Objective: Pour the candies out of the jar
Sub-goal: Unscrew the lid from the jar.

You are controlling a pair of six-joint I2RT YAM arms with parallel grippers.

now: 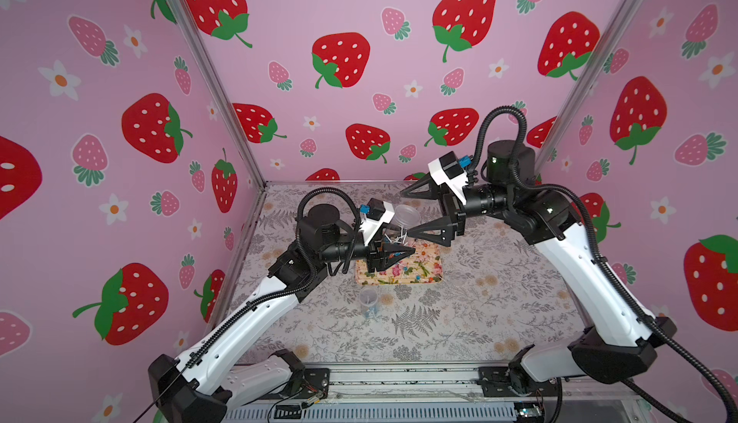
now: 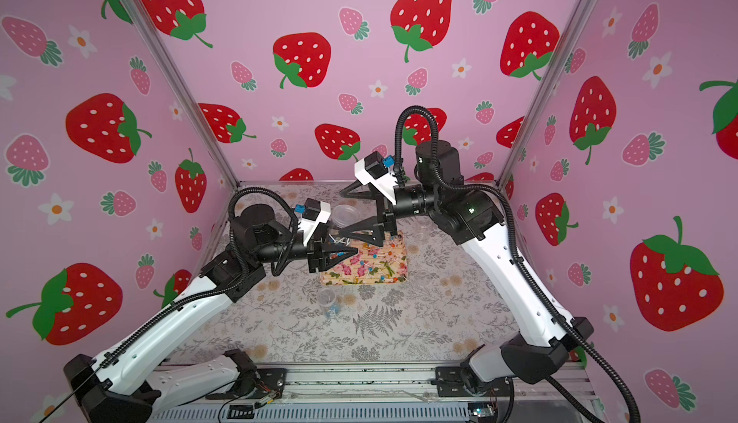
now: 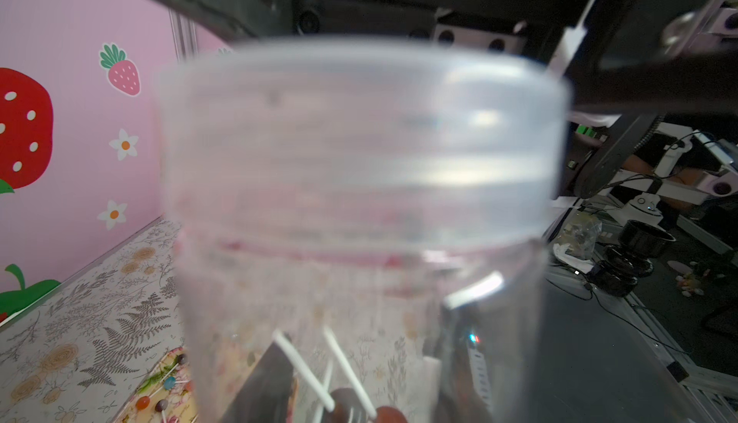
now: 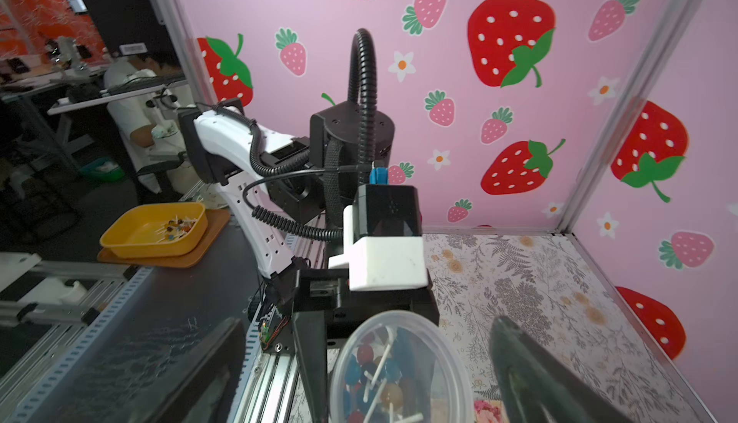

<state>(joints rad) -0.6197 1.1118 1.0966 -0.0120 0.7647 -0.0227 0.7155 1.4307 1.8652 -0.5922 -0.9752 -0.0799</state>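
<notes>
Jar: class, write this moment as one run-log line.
left gripper: shut on jar | jar: upright over tray | candies: some on tray, some in jar | right gripper: open, fingers either side of jar

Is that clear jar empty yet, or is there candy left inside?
Not empty. The right wrist view shows lollipops inside the jar; many others lie on the floral tray.

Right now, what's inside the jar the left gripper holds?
Through the clear jar, the right wrist view shows candies: blue, red and orange heads on white sticks. They overlap, and part of the jar runs out of frame, so I can't count them.
</notes>
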